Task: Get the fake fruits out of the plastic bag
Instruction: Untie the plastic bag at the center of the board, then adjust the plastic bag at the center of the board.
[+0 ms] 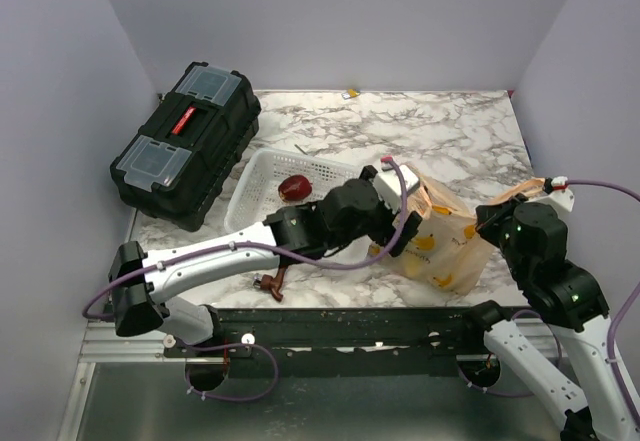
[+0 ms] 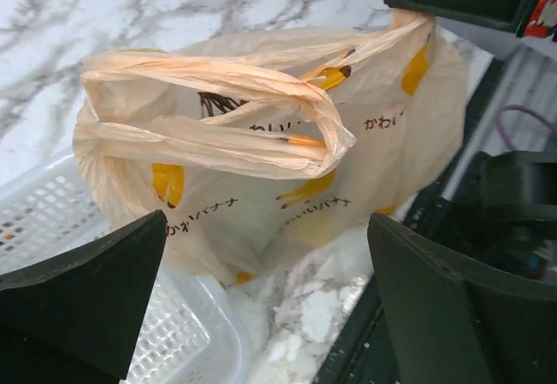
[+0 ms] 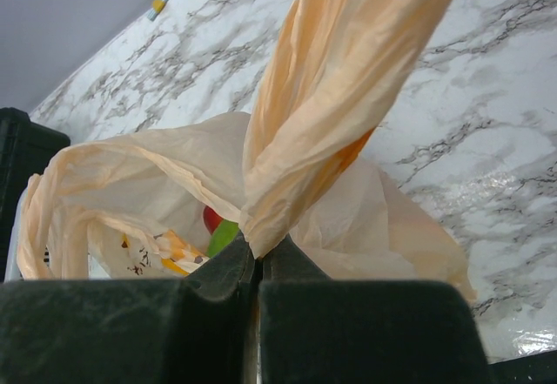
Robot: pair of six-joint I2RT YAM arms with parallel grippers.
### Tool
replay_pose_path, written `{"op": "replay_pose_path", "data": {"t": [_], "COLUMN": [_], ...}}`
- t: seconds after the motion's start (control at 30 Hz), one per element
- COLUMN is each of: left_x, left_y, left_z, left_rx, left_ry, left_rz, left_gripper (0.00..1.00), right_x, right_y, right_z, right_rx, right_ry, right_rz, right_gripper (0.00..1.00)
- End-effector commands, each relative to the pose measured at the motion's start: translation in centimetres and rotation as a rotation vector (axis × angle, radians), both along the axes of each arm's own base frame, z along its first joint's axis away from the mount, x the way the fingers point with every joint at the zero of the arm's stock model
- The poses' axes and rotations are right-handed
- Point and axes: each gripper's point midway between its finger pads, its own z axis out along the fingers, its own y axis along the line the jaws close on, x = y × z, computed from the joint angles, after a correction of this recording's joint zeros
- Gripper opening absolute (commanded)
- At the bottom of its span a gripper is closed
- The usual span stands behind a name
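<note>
The pale peach plastic bag point(image 1: 447, 241) with yellow banana prints stands on the marble table right of centre. My right gripper point(image 1: 512, 204) is shut on the bag's right handle point(image 3: 331, 97) and holds it up. Inside the bag mouth a red fruit point(image 3: 211, 218) and a green fruit point(image 3: 223, 237) show in the right wrist view. My left gripper point(image 1: 400, 223) is open and empty, just left of the bag point(image 2: 261, 158), facing its near handle. A dark red fruit point(image 1: 294, 187) lies in the white basket point(image 1: 262, 183).
A black toolbox point(image 1: 186, 143) sits at the back left. A small brown tap-shaped object point(image 1: 272, 283) lies near the table's front edge under the left arm. The basket's corner point(image 2: 104, 253) is beside my left fingers. A small yellow item point(image 1: 352, 93) lies at the back wall.
</note>
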Motion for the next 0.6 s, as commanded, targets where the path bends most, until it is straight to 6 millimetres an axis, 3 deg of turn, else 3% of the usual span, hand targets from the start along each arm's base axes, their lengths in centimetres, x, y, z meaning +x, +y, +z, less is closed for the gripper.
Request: {"op": "replay_pose_path", "data": {"t": [0.0, 0.2, 0.37, 0.43, 0.57], "left_x": [2.9, 4.3, 6.5, 6.9, 7.2], "left_y": [0.9, -1.8, -2.1, -1.9, -1.8], "left_z": [0.6, 1.1, 1.2, 1.9, 3.7], "left_rx": [0.073, 0.223, 0.285, 0.285, 0.244], "left_ry": [-0.330, -0.471, -0.526, -0.552, -0.589], "left_rz": [0.237, 0.345, 0.501, 0.536, 0.551], "left_gripper": [0.99, 0.99, 0.97, 0.85, 0.40], "right_x": [0.3, 0.2, -0.1, -0.1, 0.0], "right_y": [0.1, 0.0, -0.1, -0.1, -0.1], "right_z": [0.5, 0.6, 0.9, 0.9, 1.0], "right_rx": [0.005, 0.010, 0.025, 0.030, 0.030], "right_ry": [-0.029, -0.035, -0.051, -0.048, -0.046], "right_rz": [0.005, 0.002, -0.008, -0.010, -0.014], "right_gripper": [0.01, 0.01, 0.01, 0.01, 0.01]}}
